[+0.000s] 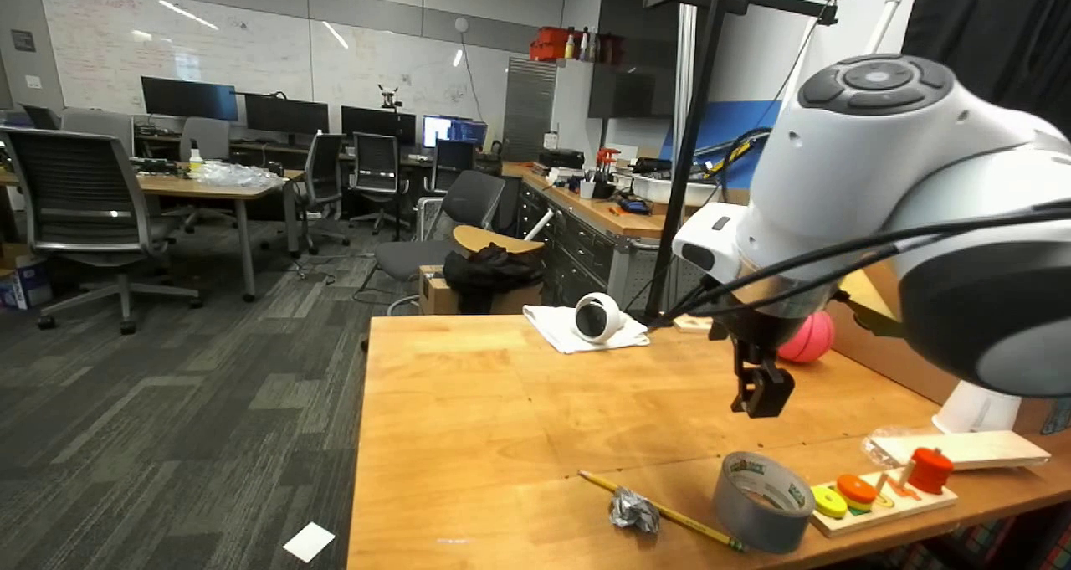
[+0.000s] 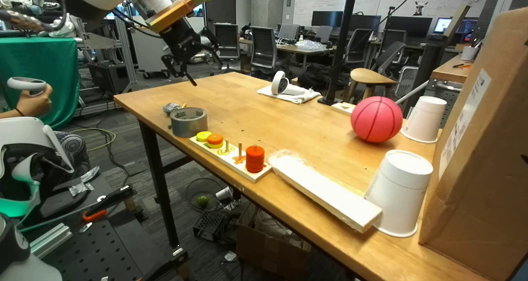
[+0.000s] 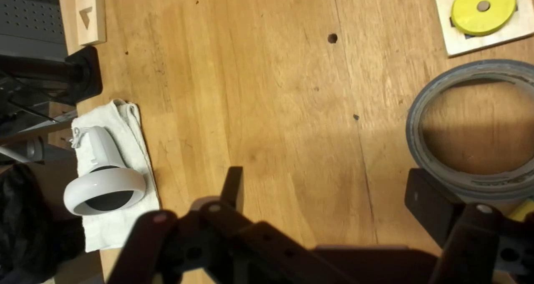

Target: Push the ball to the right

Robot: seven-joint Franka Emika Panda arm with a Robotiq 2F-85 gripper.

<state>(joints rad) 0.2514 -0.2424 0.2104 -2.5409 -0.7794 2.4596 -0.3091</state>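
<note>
At the left in an exterior view, the end effector [image 2: 206, 74] hangs in the air above the worktop [image 2: 264, 116], apart from the things on it. It is released: its two fingers stand wide apart, and the wrist view shows only bare wood between them. At the near left lie a piece of crumpled foil [image 2: 170, 107] and, just right of it, a grey tape roll [image 2: 189, 123]. Next along the near edge comes a wooden peg board [image 2: 231, 159], a red ring stack [image 2: 255, 159] at its right end. Farther back, a white device with a round head [image 2: 288, 89] rests on a cloth [image 2: 288, 98]. The pinkish-red ball [image 2: 376, 120] sits toward the far right, well apart from the end effector and near an upside-down cup [image 2: 425, 119]; whether those two touch, I cannot tell. Rightmost stands a cardboard box [image 2: 474, 190].
</note>
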